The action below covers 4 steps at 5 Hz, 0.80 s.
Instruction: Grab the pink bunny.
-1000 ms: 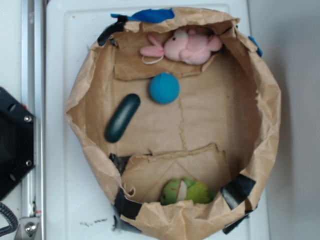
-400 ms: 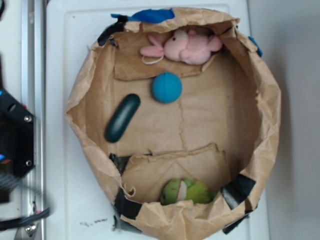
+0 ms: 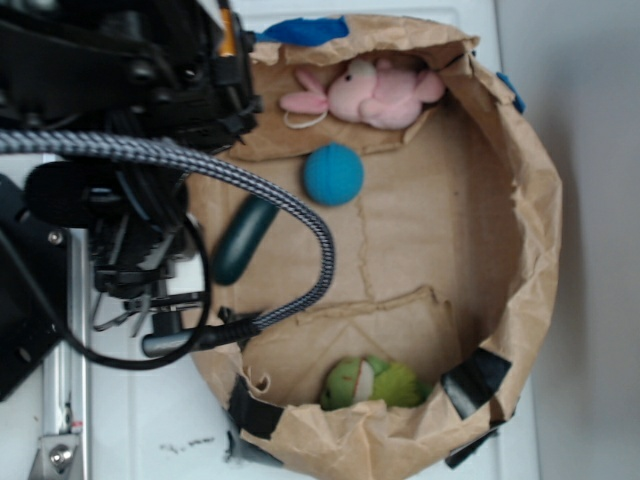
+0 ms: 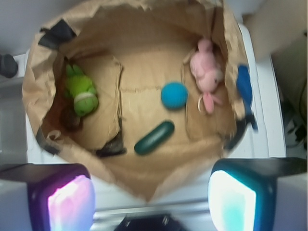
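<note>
We are starting the approach, nothing gripped yet. The gripper [image 4: 151, 197] is showing wide in the wrist view: two pads at the bottom corners of that frame, well apart, nothing between them, looking down into the bag [image 4: 33, 86] from outside its near rim.

The bunny [image 3: 375, 92] is lying at the upper middle of the exterior frame, on a folded paper flap and against the bag's wall, ears pointing left, a thin white loop just below them. In the wrist view the bunny [image 4: 207, 74] is sitting upper right, tucked close to the wall.

The ball [image 3: 333, 174] is near the bunny but apart from it; the dark oblong [image 3: 243, 240] is lying at centre left, partly under the arm [image 3: 110, 110]; the green toy [image 3: 375, 383] is well apart at the bottom.

As we judge it, we are needing to travel over the rim, then centre above the plump body, not the ears. Keeping the pads wide until low matters, with one pad slipping between toy and wall. Main risks: catching the paper flap or the wall, nudging the ball, or pinching only an ear or the loop.
</note>
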Available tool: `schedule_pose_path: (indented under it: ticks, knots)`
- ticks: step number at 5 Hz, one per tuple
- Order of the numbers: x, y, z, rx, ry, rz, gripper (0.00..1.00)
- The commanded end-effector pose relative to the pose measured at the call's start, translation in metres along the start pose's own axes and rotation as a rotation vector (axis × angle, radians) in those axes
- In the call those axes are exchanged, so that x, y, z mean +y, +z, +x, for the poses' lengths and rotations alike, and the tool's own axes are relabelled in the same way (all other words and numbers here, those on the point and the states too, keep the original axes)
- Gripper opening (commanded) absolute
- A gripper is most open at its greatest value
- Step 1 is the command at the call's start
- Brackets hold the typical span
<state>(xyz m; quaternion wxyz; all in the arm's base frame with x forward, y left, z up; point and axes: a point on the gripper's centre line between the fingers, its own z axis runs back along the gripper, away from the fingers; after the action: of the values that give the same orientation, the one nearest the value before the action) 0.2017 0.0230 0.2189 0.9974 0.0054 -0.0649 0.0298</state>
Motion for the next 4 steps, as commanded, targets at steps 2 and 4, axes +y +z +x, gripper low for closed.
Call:
schedule_pose_path:
  ticks: [2, 4]
  knots:
    - [-0.003, -0.063, 0.049, -0.102, -0.071, -0.076, 1.00]
    - [0.019, -0.102, 0.067, -0.084, -0.036, -0.044, 1.00]
